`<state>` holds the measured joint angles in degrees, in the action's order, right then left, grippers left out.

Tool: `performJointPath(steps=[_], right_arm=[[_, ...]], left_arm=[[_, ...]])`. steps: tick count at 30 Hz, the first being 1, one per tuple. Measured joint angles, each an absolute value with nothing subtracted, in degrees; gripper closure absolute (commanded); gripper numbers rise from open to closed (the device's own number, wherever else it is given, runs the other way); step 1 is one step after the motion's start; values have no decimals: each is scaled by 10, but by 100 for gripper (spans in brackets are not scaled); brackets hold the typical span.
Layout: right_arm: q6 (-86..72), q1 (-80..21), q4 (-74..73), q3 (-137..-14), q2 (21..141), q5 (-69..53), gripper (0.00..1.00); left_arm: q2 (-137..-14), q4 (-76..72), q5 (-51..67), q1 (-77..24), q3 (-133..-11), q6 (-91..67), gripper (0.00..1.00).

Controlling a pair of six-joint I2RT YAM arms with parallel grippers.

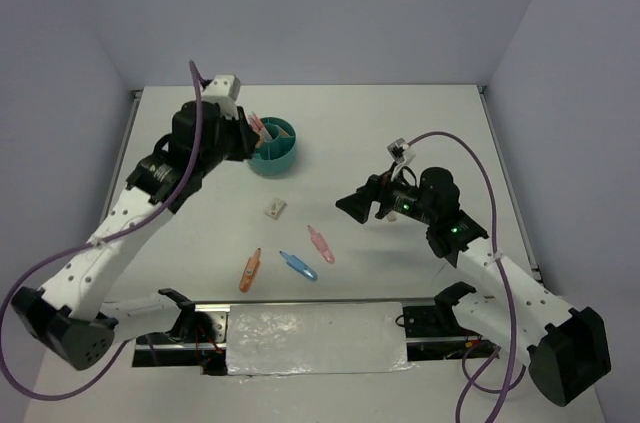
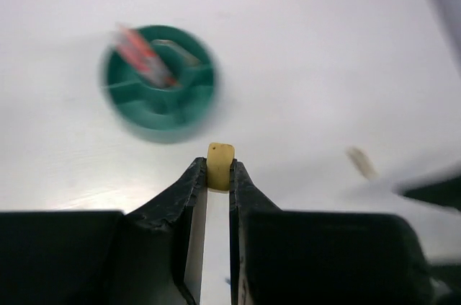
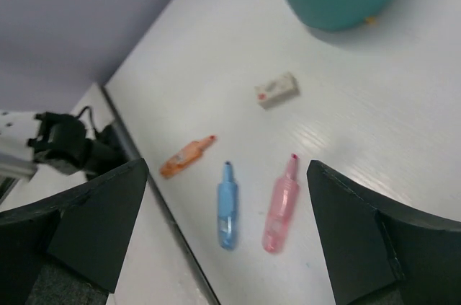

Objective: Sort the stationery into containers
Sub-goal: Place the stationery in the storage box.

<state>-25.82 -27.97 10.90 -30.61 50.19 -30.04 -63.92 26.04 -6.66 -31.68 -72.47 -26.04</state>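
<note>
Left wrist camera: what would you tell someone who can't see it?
Two dark fingers pinch a small yellow eraser over a white table. Farther off sits a blurry teal cup with pens in it.

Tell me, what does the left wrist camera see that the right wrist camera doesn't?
Only the left wrist view: the left fingers pinching a small yellowish eraser block, and reddish pens standing in the teal cup.

Only the right wrist view: the right fingers spread wide and empty, and an orange marker, a blue marker, a pink marker and a white eraser lying on the white table.

Both: the teal cup and the white table. A blurred pale piece in the left view may be that same eraser; I cannot tell.
</note>
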Motion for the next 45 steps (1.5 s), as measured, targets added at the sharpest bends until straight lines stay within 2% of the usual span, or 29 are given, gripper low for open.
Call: performJointPath(steps=[4,8,11,14,21,27,33,41,44,45], right_arm=[[-254,-263,35,-306,477,-267,0],[-256,-263,16,-304,430,-275,0],[-255,-263,2,-304,403,-279,0],[-247,-263,-18,-303,384,-279,0],[-218,-263,-57,-296,349,-281,0],[-211,-263,-75,-296,339,-282,0],[-211,-262,-79,-296,337,-282,0],[-211,-262,-87,-297,338,-269,0],[-214,-262,-96,-302,361,-234,0],[-214,-262,-100,-305,370,-222,0]], left_arm=[[-733,245,-98,-186,-743,-192,100],[-828,182,-16,-62,-742,-161,100],[-889,129,52,-9,-749,-146,99],[-956,92,124,-5,-778,-136,92],[-1057,37,234,-13,-792,-142,86],[-1068,34,253,-10,-800,-154,62],[-1068,19,272,-9,-817,-163,57],[-1088,22,287,-9,-827,-168,56],[-1093,35,274,-9,-827,-173,47],[-1093,39,267,-9,-827,-178,39]])
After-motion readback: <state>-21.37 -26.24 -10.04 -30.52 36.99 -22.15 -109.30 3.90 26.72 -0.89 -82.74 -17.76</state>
